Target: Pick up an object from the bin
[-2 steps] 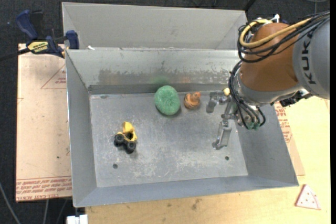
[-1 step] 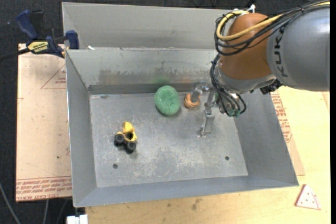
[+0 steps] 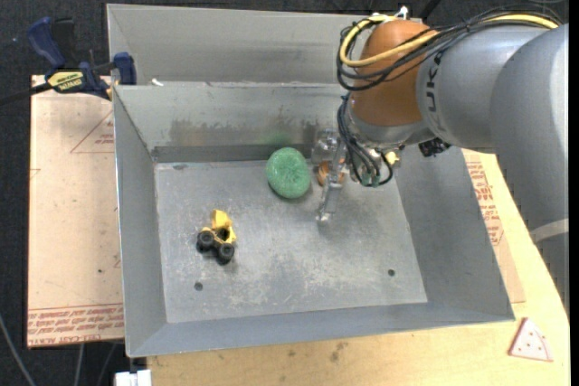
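My gripper hangs low over the bin floor, right of centre and toward the back. Just to its left, very close, lies a round green ball near the back wall; I cannot tell whether they touch. A small yellow and black toy vehicle sits on the floor at the left, well away from the gripper. I see a small orange-brown object at the gripper's fingers.
The arm with its orange wrist cover and cables reaches in over the bin's right back corner. Bare floor stretches in front of and to the right of the gripper. The bin's walls slope up on all sides.
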Controlling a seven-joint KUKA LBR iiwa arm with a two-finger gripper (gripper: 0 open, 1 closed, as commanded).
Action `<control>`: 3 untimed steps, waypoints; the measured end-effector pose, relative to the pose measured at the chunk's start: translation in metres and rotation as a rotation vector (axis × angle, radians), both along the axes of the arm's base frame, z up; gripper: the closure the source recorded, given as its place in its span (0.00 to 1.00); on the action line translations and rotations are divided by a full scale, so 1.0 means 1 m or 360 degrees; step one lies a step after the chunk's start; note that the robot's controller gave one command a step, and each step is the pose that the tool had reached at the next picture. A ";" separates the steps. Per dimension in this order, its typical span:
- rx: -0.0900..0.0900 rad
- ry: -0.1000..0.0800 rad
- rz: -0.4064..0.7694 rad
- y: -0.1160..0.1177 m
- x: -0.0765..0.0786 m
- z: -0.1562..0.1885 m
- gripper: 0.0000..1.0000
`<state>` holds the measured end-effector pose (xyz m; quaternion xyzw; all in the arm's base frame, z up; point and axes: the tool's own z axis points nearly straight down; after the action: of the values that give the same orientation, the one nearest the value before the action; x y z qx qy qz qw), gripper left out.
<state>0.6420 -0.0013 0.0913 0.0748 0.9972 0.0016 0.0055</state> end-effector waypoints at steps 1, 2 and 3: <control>-0.0004 0.0067 -0.0066 0.003 0.014 -0.036 0.00; -0.0006 0.0032 0.0025 0.026 0.011 -0.026 0.00; -0.0003 0.0014 0.0118 0.044 0.009 -0.021 1.00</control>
<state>0.6507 0.0424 0.0700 0.0379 0.9993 0.0004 0.0011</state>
